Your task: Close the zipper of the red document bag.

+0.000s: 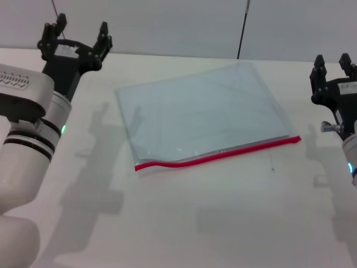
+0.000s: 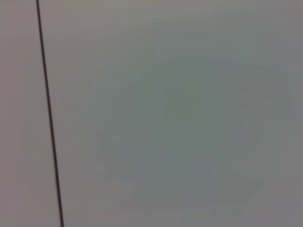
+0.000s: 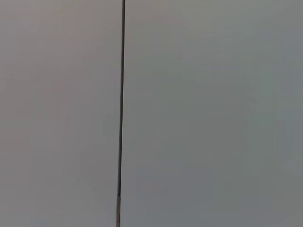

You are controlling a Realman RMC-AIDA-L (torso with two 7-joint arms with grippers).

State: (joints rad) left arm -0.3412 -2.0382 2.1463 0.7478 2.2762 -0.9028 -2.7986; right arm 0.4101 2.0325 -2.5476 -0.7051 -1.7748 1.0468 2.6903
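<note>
The red document bag lies flat on the white surface, zipper nearest; left hand hovers wide open and right hand half open, well apart from it.

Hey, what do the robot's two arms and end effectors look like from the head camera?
Both arms are glossy white cylinders with black ring bands and a small green light. The left end effector and right end effector are black, with pronged fingers on blocky black mounts. The left arm carries a grey patterned marking; the right shows a silver fitting.
</note>
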